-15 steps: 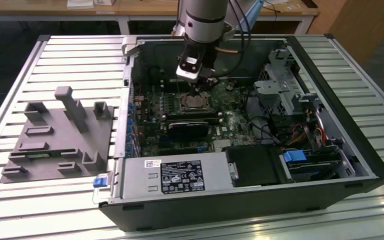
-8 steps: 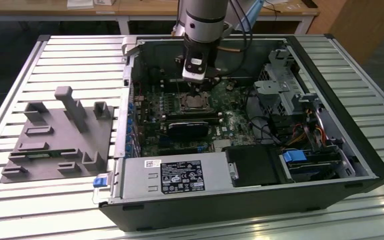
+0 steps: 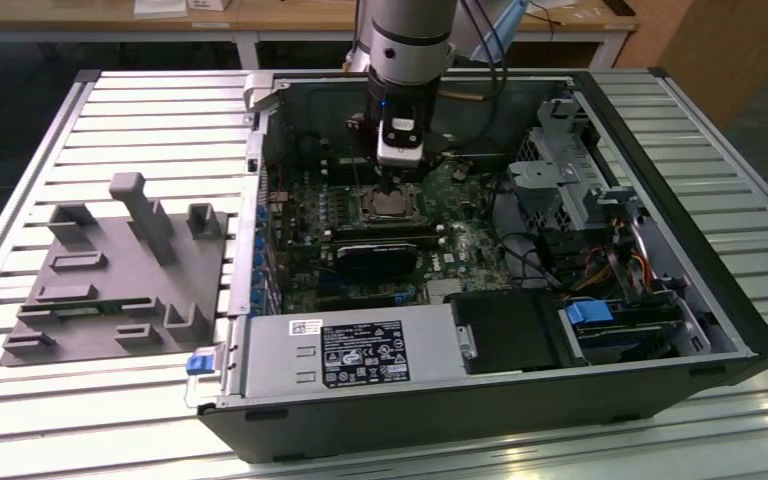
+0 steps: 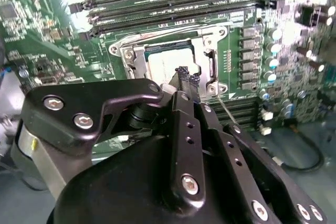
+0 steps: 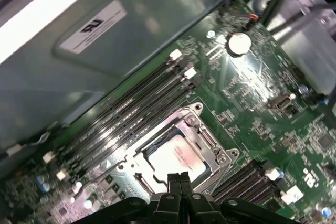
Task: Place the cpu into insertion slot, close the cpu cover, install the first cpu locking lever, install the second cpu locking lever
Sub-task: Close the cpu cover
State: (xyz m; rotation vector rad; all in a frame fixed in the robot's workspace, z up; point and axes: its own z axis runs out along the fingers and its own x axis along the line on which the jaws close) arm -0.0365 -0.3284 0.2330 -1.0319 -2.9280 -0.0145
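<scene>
Over the slot [image 5: 209, 145], the gripper [image 5: 178, 178] is seen pinched shut, empty; the seated cpu [image 5: 176, 160] is judged light, stiff, fragile, best gripped by its edges.

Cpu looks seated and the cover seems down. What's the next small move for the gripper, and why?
Probably ease the gripper sideways onto the thin lever beside the insertion slot and press it down. The cpu lies in the slot, the cpu cover sits flat over it, the fingers are shut with tips at the cover's edge, and that lever looks unlatched.
</scene>
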